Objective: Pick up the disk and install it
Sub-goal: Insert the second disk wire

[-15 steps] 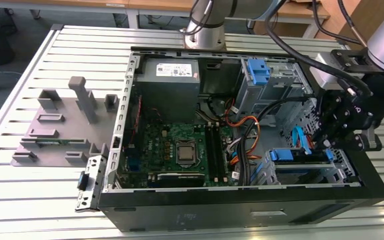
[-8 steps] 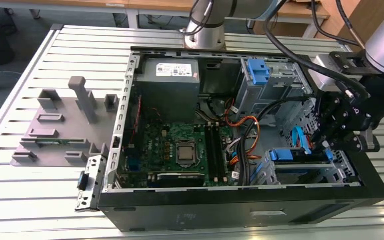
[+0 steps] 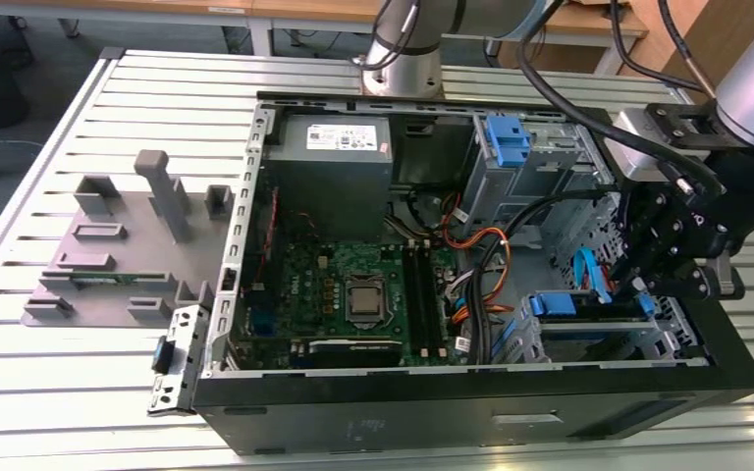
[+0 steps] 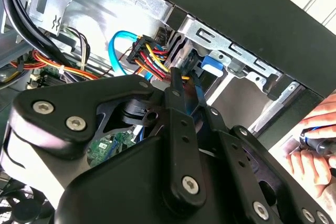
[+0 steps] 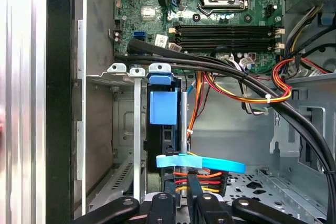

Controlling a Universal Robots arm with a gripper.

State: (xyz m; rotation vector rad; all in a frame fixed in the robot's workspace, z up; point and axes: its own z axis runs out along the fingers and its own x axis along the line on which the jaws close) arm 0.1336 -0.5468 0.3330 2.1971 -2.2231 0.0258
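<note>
The disk (image 5: 159,145) stands on edge inside the metal drive cage (image 5: 137,145) at the front of the open computer case, with its blue bracket tab (image 5: 163,106) on the upper side. In the exterior view the disk's blue bracket (image 3: 584,302) sits in the cage at the case's front right corner. My gripper (image 3: 636,287) hangs right over that cage. Its two black fingertips (image 4: 176,80) lie close together, slightly open, at the disk's end where the blue data cable (image 5: 202,163) and the red-yellow power plug (image 4: 149,53) meet it. I cannot see anything clamped between them.
The motherboard (image 3: 350,294) fills the case floor, with a grey power-supply box (image 3: 331,142) and a tall blue latch piece (image 3: 509,137) at the back. Thick black cables (image 5: 247,85) cross beside the cage. A grey fixture (image 3: 129,245) lies on the slatted table. A person's hand (image 4: 315,145) is outside the case wall.
</note>
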